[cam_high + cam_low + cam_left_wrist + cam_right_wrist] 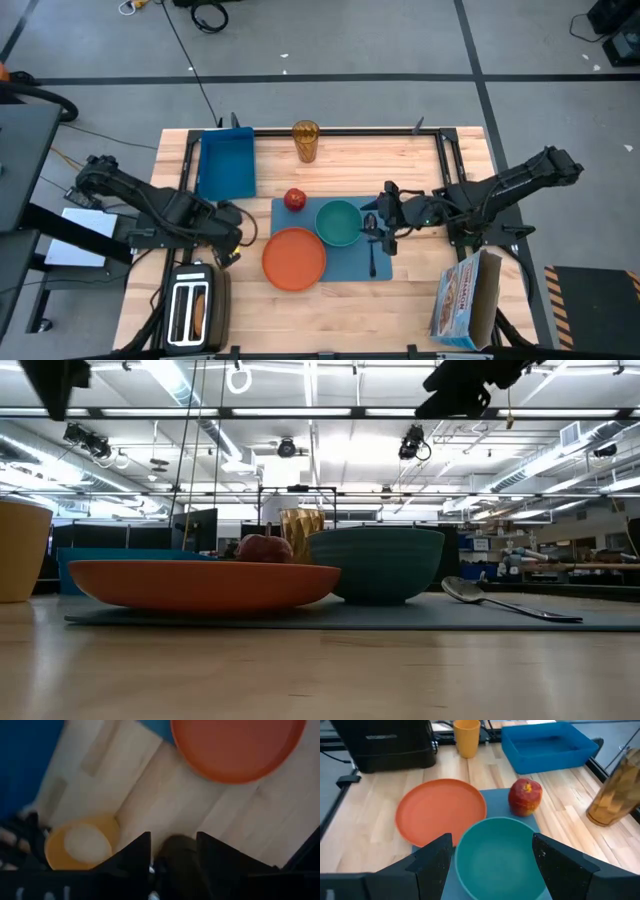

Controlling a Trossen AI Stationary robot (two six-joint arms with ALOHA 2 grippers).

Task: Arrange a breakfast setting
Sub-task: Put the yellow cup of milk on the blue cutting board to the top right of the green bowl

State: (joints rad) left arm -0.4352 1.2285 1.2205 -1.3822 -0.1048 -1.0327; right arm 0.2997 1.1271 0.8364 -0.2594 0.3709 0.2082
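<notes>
- Pale wooden table [330,310] fills the middle of the high view, grey floor around it.
- Blue placemat [352,262] lies at centre frame, with the orange plate [294,258] overlapping its lower left corner.
- Teal bowl [338,222] sits on the mat just right of the plate; the red apple [295,199] rests at the mat's upper left corner.
- Metal spoon [372,258] lies on the mat's right part, below the right gripper.
- Small yellow-orange cup [467,738] stands on bare wood left of the plate, beside the left arm.
- Left gripper [172,851] hovers over the wood at centre left, between cup and plate; its fingers are parted, with nothing between them.
- Right gripper [375,222] sits just right of the bowl, fingers spread wide on either side of the bowl's near rim in its wrist view, holding nothing.
- Deep blue bin [226,163] lies upper left; an amber glass [305,141] stands upper centre.
- Black toaster [194,308] sits lower left; a cereal box [465,300] stands lower right.
</notes>
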